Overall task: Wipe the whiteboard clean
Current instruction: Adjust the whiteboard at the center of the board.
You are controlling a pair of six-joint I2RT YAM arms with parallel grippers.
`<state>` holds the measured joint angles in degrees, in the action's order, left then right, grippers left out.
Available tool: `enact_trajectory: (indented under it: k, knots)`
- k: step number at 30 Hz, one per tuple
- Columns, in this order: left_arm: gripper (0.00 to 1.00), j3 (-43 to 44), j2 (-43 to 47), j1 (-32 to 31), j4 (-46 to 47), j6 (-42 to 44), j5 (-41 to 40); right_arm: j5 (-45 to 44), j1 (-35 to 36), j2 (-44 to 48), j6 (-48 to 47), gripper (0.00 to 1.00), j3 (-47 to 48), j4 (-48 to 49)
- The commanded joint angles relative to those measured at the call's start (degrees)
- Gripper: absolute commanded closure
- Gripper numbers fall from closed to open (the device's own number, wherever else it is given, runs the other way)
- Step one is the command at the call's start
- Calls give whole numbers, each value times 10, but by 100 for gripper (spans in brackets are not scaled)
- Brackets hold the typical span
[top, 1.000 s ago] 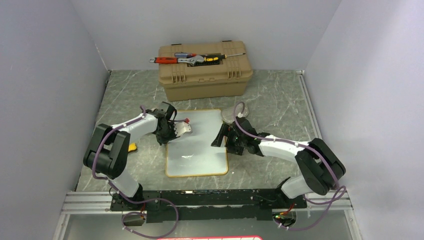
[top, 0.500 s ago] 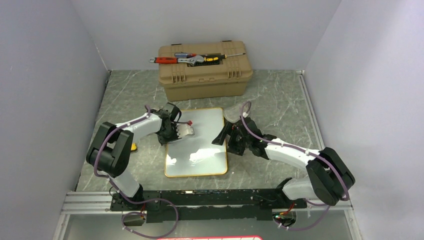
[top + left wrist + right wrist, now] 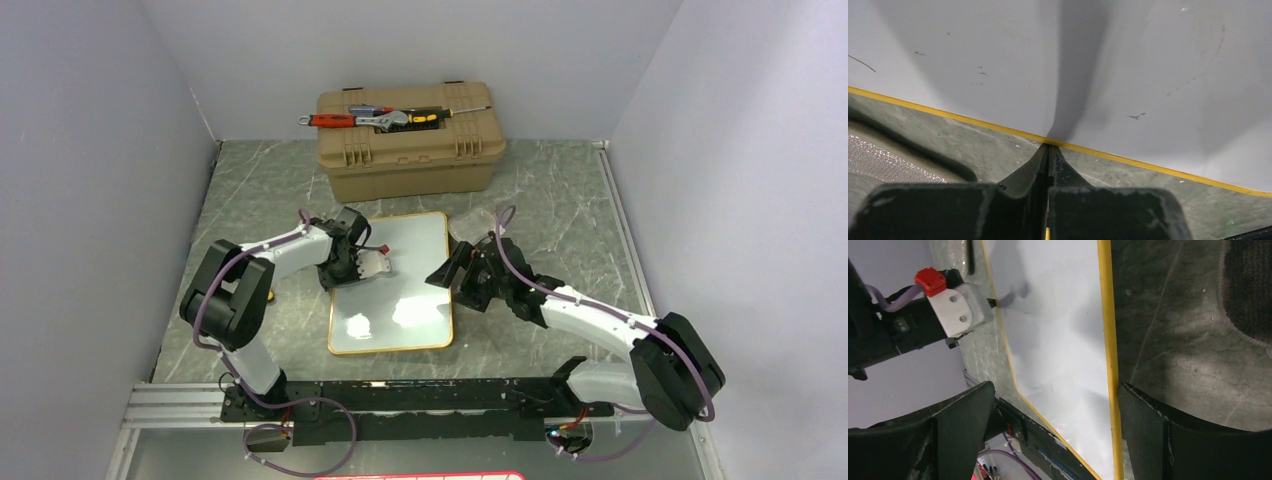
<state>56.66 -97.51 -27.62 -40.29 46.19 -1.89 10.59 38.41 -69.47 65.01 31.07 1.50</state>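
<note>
Overhead view of a grey marbled table (image 3: 560, 190) with two robot arms reaching in from the near edge. The whiteboard (image 3: 392, 290) lies flat in the middle of the table between the arms, just in front of a tan toolbox (image 3: 410, 150). Its thin yellow rim is visible most of the way round. From above its surface looks white, with two patches of glare near the front. A red-handled wrench (image 3: 355, 120) and other hand tools lie on the toolbox lid.

The left gripper (image 3: 340, 275) is at the board's left edge. In the left wrist view its fingers (image 3: 1063, 170) are pressed tightly together, with their tips touching the yellow rim. A sliver of yellow shows low between them, and I cannot tell what it is. This close view also shows faint dark specks and a few thin marks on the white surface.

The right gripper (image 3: 455, 280) is at the board's right edge. In the right wrist view its jaws are spread wide and hold nothing, and the yellow rim runs between the two fingers (image 3: 1168, 440). A greyish rounded item (image 3: 465, 230) sits just beyond the board's far right corner, and I cannot tell what it is
</note>
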Motion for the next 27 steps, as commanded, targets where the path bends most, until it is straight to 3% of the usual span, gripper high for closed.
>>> enact_trajectory:
  k: [1, 16, 27]
  knots:
    - [94, -13, -44, -50, 61, -39, 201, 93, 21, 31, 71, 5, 16, 209]
    - [94, 107, -128, -118, 84, -44, 201, 70, 17, 78, 106, 5, -48, 212]
    - [94, 124, -131, -126, 97, -51, 207, 87, -27, 103, 107, 5, -78, 195]
